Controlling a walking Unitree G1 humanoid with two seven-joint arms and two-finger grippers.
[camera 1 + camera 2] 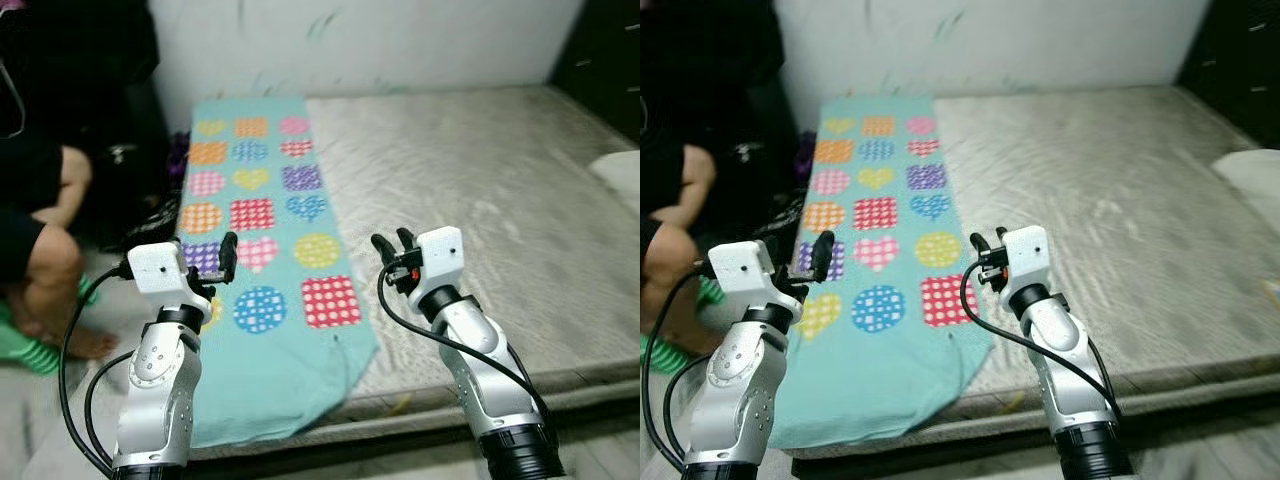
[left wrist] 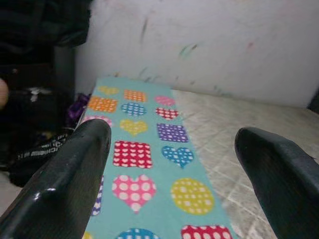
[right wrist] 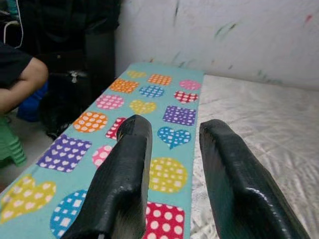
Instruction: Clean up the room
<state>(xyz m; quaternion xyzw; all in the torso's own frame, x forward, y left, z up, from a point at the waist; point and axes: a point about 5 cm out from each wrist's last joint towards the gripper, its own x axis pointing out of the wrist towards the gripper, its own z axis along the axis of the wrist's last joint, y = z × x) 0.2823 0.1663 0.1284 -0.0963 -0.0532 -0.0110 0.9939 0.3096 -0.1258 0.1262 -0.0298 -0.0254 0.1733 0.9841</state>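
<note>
Blanket: a teal blanket (image 1: 265,260) printed with polka-dot hearts, circles and squares lies spread in a long strip down the near-left side of a bare grey mattress (image 1: 480,200), its front end draping over the mattress edge just beyond and below both tools.
Left tool: the left tool (image 1: 215,262) is raised in front of the robot over the blanket's lower left part, its two black fingers (image 2: 60,179) spread wide apart with nothing between them; the pink heart and red square patches lie ahead of it.
Right tool: the right tool (image 1: 393,250) hangs just beside the blanket's right edge, above the mattress, with its fingers (image 3: 124,174) a narrow gap apart and holding nothing; the yellow circle and blue heart patches sit ahead of its tips.
Mattress: the quilted grey surface stretches away from the right tool to a scuffed white wall (image 1: 360,45); a pale pillow-like shape (image 1: 618,172), only partly seen, rests at its far right.
Person: to the left of the left tool, beyond the mattress edge, a person in dark clothes (image 1: 40,215) sits with a bare knee drawn up, one foot on the floor near something green (image 1: 30,345).
Beside the bed: dark bags or clothing (image 1: 120,180) are piled between the person and the blanket's left edge; what they are cannot be told.
</note>
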